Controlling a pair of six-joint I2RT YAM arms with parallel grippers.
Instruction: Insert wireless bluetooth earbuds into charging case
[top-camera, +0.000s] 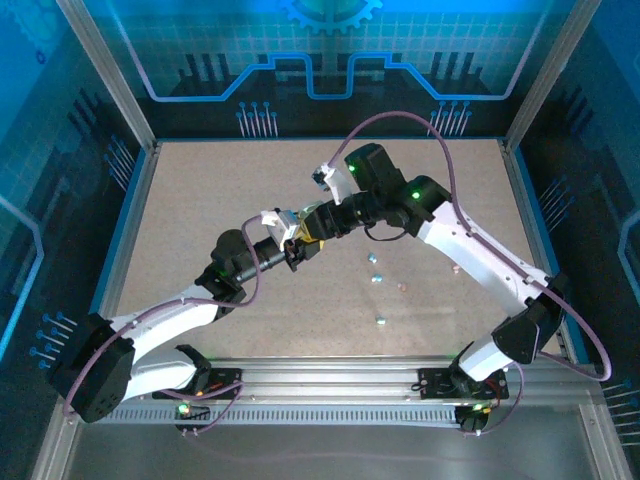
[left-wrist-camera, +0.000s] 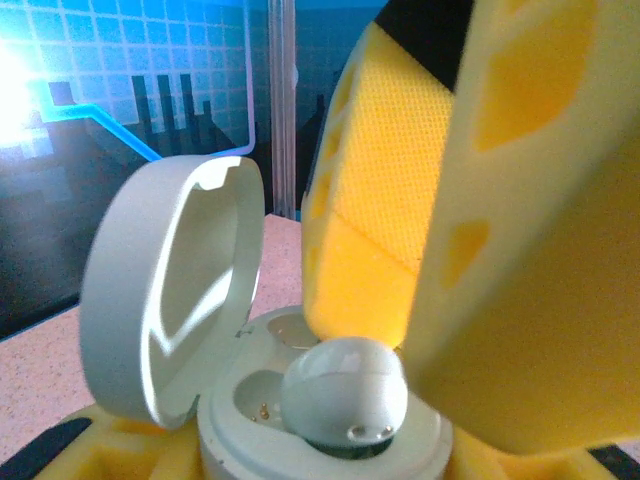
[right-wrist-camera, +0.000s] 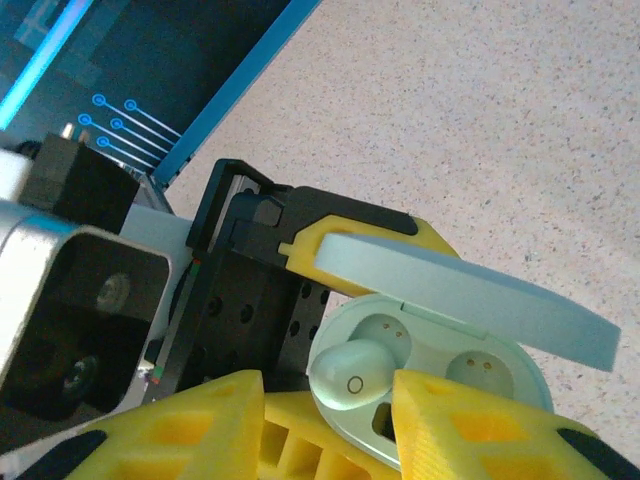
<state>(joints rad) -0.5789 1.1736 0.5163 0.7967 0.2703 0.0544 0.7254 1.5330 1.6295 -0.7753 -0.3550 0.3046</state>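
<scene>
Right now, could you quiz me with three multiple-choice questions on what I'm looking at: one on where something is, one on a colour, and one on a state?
1. Where is the white case?
A. lying in a drawer
B. gripped in the left claw
C. hanging from a hook

2. What colour are the claw pads?
A. red
B. yellow
C. green

3. How is the case's lid?
A. shut
B. taken right off
C. swung open on its hinge

Answers:
1 B, the claw clasps the case's base from both sides.
2 B, both wrist views show yellow foam.
3 C, the lid stands up beside the base, baring a white earbud inside.
</scene>
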